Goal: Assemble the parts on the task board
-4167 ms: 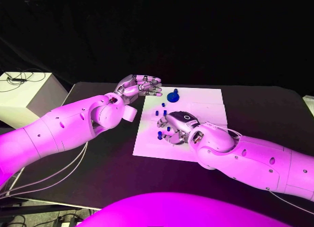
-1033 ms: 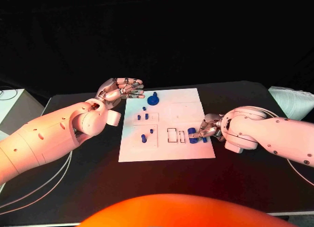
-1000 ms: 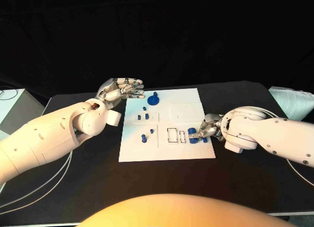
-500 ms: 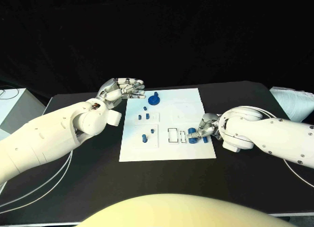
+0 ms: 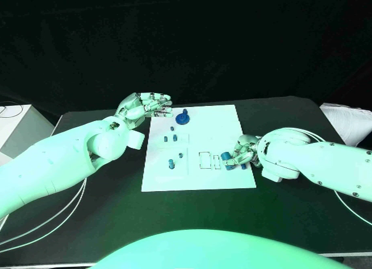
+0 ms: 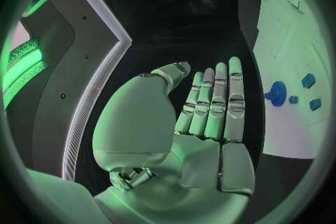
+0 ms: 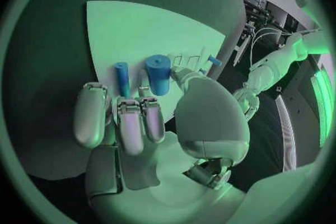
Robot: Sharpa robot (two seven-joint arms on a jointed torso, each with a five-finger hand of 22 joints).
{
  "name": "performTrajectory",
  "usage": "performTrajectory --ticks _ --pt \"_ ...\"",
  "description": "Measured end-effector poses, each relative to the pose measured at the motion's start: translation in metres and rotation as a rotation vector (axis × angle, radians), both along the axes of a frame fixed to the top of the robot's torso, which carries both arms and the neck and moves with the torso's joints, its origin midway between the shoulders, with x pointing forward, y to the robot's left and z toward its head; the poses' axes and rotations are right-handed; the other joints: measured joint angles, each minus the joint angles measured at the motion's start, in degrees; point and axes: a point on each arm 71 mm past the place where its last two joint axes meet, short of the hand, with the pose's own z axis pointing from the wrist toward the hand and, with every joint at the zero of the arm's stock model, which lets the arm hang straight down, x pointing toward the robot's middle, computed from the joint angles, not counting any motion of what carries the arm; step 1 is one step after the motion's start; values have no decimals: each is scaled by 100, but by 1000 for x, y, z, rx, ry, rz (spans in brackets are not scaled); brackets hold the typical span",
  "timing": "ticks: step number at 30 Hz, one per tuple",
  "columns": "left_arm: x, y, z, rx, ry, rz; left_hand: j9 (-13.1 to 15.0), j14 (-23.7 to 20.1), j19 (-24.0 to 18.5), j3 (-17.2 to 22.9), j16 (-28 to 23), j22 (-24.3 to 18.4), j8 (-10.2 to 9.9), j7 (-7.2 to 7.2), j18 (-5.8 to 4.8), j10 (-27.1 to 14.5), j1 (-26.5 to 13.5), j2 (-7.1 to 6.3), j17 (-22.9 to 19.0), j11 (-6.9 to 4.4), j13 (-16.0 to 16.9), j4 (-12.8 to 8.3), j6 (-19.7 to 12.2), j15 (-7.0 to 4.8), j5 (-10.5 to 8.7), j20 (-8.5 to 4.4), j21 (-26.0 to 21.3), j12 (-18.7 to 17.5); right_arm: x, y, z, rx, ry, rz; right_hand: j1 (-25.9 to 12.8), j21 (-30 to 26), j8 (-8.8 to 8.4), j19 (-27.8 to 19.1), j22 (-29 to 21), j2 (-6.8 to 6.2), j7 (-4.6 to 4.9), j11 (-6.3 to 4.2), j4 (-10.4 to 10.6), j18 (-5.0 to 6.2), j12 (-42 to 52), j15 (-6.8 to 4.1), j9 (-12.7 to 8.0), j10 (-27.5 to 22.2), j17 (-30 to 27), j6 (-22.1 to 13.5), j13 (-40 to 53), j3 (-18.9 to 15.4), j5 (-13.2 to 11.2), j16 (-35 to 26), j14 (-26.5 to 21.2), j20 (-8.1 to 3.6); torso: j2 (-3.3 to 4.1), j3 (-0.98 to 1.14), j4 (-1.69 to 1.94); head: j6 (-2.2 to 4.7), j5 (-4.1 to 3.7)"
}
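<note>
The right hand (image 5: 241,154) had its fingers curled down over the board's (image 5: 214,126) near right part, thumb and fingers closed around a thick blue cylinder (image 7: 158,74). From the wrist camera the cylinder's long axis ran roughly along the fingers, its free end pointing away from the palm over the white board (image 7: 154,31). A thinner blue peg (image 7: 122,78) lay just beside it, nearly parallel, beyond the fingertips. The left hand (image 5: 145,105) hovered off the board's far left corner, holding nothing; its fingers (image 6: 213,102) were straight and side by side, thumb apart. Farther out, a round blue knob (image 5: 182,117) sat near the board's far edge, and small blue pieces (image 5: 171,136) stood in the left half. No writing could be read anywhere.
</note>
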Motion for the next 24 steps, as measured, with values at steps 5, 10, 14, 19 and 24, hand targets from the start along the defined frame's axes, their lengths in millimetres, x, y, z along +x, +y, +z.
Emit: performTrajectory --ticks 5,10,14,19,24 --pt "0 0 0 1 4 -1 -5 0 0 0 0 0 0 0 0 0 0 0 0 0 0 0 0 0 0 0 0 -1 -2 -4 0 23 9 -22 0 0 -59 0 7 0 -6 0 129 0 -23 0 74 0 0 5 0 129 49 0 0 0 0 -4 8 0 15" --pt "0 1 -1 3 7 -3 -5 0 0 0 0 0 0 0 0 0 0 0 -1 0 0 0 0 0 0 0 0 -1 -6 -8 0 48 28 -46 -29 0 -51 0 14 25 8 0 152 0 -29 0 99 0 0 17 0 153 16 0 0 0 -1 -7 7 0 40" --pt "0 1 -1 3 11 -5 -5 0 0 0 0 -6 0 0 0 0 0 0 3 0 0 0 0 0 0 0 0 -1 -9 -8 2 77 57 -65 -205 0 -30 0 21 43 13 1 112 0 -29 0 173 -1 0 31 0 228 -129 0 0 0 -2 -8 5 0 52" --pt "0 1 -1 -1 17 -11 -5 0 0 0 -3 -6 0 0 0 0 0 0 5 0 0 0 0 0 0 0 0 -1 -10 -2 13 122 77 -77 -413 0 -27 0 21 -65 9 1 -292 0 -29 0 225 -2 0 35 3 646 -463 0 0 0 -1 -9 7 0 70" --pt "0 1 -2 -5 22 -16 -10 -21 0 0 -3 -11 0 0 0 0 0 0 5 0 0 0 0 21 0 0 0 -1 -13 9 15 150 101 -70 -460 0 -28 0 26 -94 6 2 -334 0 -29 0 226 -2 -1 38 4 688 -503 0 0 0 5 -8 5 0 98"
